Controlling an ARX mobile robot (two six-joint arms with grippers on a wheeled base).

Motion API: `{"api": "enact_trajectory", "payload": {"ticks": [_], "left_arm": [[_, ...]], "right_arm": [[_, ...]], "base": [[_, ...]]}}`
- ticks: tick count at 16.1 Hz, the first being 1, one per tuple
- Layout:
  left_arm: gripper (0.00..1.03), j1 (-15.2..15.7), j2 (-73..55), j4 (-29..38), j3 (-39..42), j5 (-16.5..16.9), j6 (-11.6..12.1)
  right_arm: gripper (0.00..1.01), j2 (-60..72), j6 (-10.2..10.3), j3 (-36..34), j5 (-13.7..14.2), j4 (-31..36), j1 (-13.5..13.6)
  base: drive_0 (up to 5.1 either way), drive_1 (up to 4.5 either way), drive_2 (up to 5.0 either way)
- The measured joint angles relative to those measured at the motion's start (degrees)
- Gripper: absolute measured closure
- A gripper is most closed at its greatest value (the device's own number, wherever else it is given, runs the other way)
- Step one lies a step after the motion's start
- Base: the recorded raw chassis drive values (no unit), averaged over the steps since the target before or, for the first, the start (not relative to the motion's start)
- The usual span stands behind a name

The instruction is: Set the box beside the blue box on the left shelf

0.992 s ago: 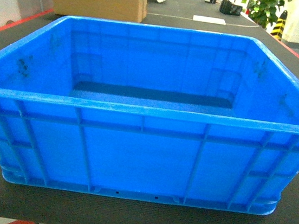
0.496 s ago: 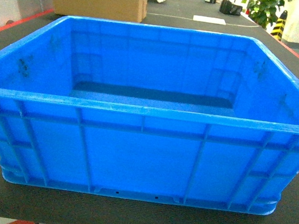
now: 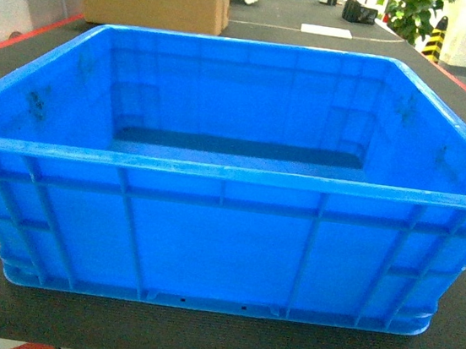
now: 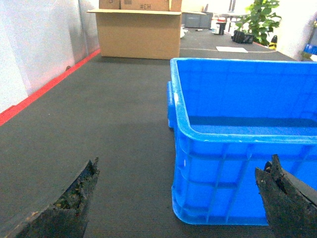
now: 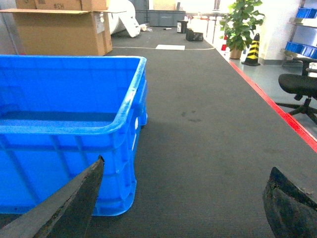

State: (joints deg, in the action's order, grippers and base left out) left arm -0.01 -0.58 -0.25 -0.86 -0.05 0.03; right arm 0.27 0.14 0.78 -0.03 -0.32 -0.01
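The box [image 3: 223,224] sits on the dark table [image 4: 114,129], ahead of both claws. The left claw [image 4: 181,198] gapes wide at its left corner; the right claw [image 5: 183,198], equally spread, faces its right corner, neither touching

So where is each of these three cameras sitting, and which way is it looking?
Head: on the robot, facing the blue box front-on; no arms show.
Left wrist: low by the box's left corner, looking forward; left claw fingertips frame the view, spread wide.
Right wrist: low by the right corner; right claw spread likewise.
All three share the box, cardboard carton and potted plant.
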Motion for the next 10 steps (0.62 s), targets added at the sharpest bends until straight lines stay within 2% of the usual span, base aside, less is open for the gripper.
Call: {"api": "enact_trajectory", "payload": {"ticks": [1,2,3,4,5,7,8,10], "left_arm": [[0.05,-2.97,-1.49,-1.68,-0.33,-6.58,0.02],[0.05,-4.63,-4.24,0.57,-0.33,-10.25,0.15],[0.05,-4.52,-9.20,5.64,-0.66,-10.71,0.20],[0.05,-2.91,-16.35,12.61,-2.12,-10.34,0.13],[0.05,-1.88,-22.16,17.53,-4.15,-9.53,0.17],[0.05,-1.55,-39.47,30.38,-12.57,-7.87,0.26],[0.05,-1.68,-51.15,33.05,-20.37,-6.91,-0.37],[0.05,-1.66,-69.55,28.63,-32.70,-5.88,-1.44]], "right_arm": [[0.03,0.09,0.04,0.04,0.35,-0.46,0.04],[0.03,1.64,0.61,1.25,3.63,-4.44,1.31],[0.03,9.60,1.42,2.97,7.89,-1.49,3.52],[0.03,17.70,2.01,6.01,8.37,4.35,4.50],[0.03,22.80,2.21,8.68,8.22,8.55,4.96],[0.03,37.59,3.30,18.27,5.90,16.79,5.62],[0.03,48.63,3.96,25.29,4.74,18.12,5.62],[0.03,66.86,6.47,36.28,0.90,12.76,5.66]], "base": [[0.0,0.00,0.0],[0.0,0.00,0.0],[0.0,0.00,0.0],[0.0,0.00,0.0],[0.0,0.00,0.0],[0.0,0.00,0.0],[0.0,0.00,0.0],[0.0,0.00,0.0]]}}
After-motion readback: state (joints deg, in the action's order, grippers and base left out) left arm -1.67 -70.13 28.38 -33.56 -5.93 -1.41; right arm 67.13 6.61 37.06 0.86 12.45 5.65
